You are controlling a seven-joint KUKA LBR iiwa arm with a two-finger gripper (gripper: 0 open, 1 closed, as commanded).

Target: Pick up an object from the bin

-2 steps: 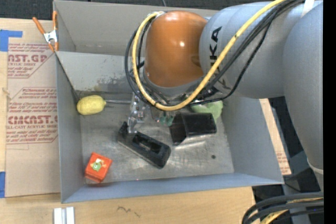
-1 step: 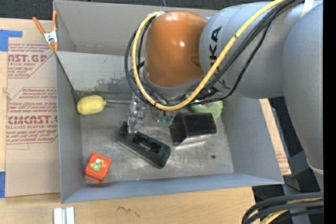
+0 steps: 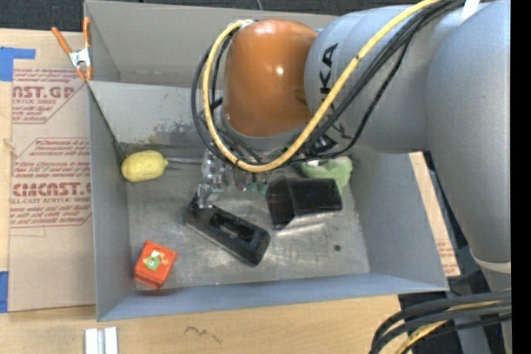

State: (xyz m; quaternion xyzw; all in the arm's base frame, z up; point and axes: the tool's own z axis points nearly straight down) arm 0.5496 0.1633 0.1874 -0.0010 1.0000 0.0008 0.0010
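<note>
My tool (image 3: 210,188) hangs low in the bin (image 3: 249,288), under the arm's orange cover (image 3: 265,79). It is at the left end of a long black holder (image 3: 231,233) that lies slantwise on the bin's floor. I cannot tell whether the tool is wide or narrow, nor whether it touches the holder. I judge this the approach step, since nothing is lifted yet. Next I'd want the tool set across the holder's narrow side, then closed and raised straight. A black box (image 3: 304,200) lies just right of the holder, with a green lump (image 3: 332,171) behind it. A lemon (image 3: 143,166) and an orange cube (image 3: 155,264) sit well apart at left.
</note>
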